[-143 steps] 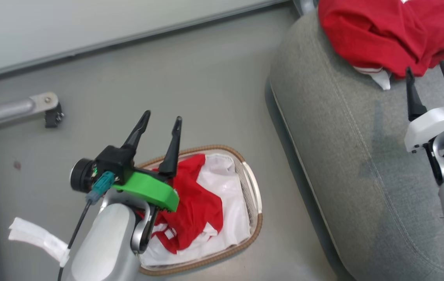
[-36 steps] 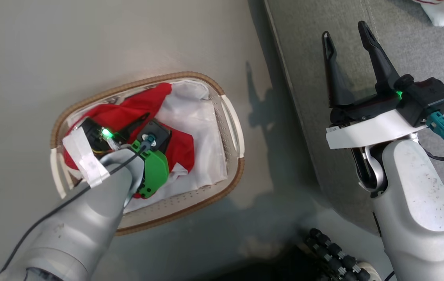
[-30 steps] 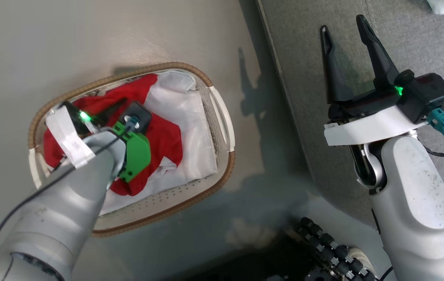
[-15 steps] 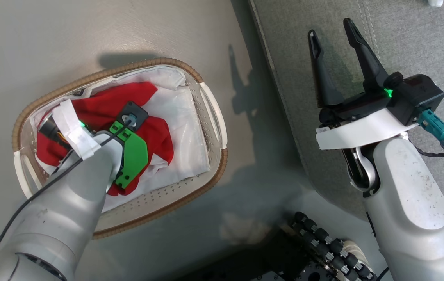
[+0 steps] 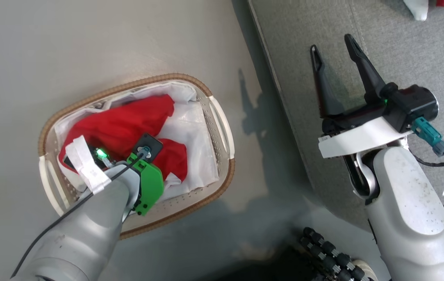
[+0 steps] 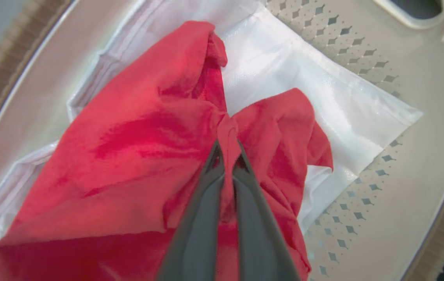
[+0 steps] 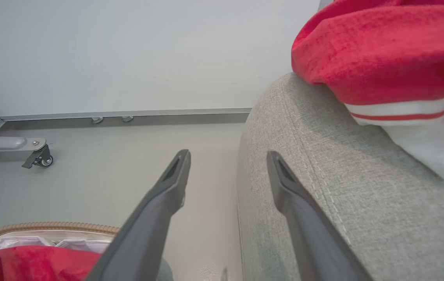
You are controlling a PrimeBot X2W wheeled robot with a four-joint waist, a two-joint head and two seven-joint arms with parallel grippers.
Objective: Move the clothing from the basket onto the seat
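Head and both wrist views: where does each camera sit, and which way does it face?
Head view: on the head, looking down at floor, basket and seat; left forearm and open right gripper show.
Left wrist view: on that wrist, looking down into the basket; left gripper shut on the red garment.
Right wrist view: on that wrist, facing the wall along the seat's edge; own fingers show.
Shared: all show the basket.

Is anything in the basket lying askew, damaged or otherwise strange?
The white liner sits askew in the basket: one corner lies short of the wall, leaving the perforated floor bare there. The red garment is bunched, a fold pinched in the shut left gripper. Nothing looks torn or spilled.
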